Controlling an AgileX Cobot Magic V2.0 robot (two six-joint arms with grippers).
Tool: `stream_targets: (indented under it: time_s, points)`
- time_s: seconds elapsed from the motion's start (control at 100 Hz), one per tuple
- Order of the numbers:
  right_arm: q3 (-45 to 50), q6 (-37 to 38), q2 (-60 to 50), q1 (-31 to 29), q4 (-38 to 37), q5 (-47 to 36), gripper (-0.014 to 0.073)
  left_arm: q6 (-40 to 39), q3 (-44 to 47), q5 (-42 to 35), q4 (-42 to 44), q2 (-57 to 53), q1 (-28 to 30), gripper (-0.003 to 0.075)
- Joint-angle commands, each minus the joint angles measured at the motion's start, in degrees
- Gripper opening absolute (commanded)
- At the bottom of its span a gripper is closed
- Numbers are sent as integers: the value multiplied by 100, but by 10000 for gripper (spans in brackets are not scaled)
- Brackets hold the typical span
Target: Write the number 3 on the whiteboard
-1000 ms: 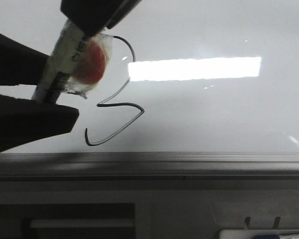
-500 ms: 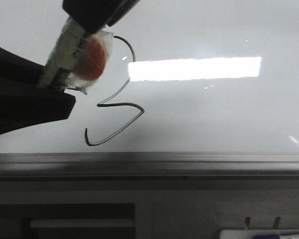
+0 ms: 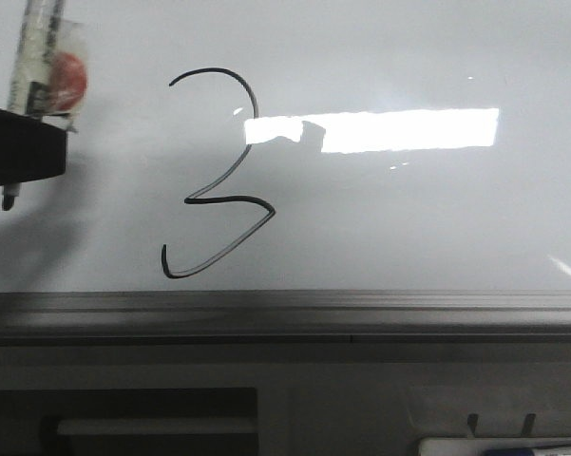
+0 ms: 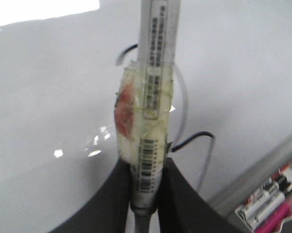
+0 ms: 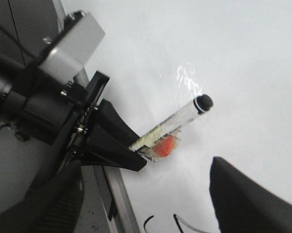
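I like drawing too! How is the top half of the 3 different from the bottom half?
The number 3 has a top half that is a round, smooth curve; its bottom half starts from a pointed middle and sweeps into a long tail. The top half crosses the bright light reflection on the whiteboard; the bottom half sits lower, nearer the grey ledge. Both are thin, dark marker lines.

The whiteboard [image 3: 409,228] is evenly lit and glossy, with a hard rectangular glare patch right of the number 3 [image 3: 218,176] in the front view. Soft grey shadow spreads at the left under the left gripper [image 3: 19,152]. The left wrist view is blurred; the marker [image 4: 153,97] looks soft, and white glare burns its corner. The right wrist view is sharper, with small sparkles on the board
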Motion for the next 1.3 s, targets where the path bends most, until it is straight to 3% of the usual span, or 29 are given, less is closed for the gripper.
stream_targets:
  time_s: [0.0, 0.21, 0.65, 1.29]
  points:
    - [-183, 38, -248, -3, -96, -585, 425, -12, -182, -450, -1153, -25, 44, -21]
    - [-172, 38, -250, -3, -96, -498, 398, -12, -182, -65, -1734, -13, 44, -21]
    - [-172, 41, -250, -3, -96, -262, 398, -12, -381, 492, -1730, 434, 44, -21]
    - [-172, 41, -250, -3, -96, -201, 398, -94, -464, 137, -1808, 434, 44, -6]
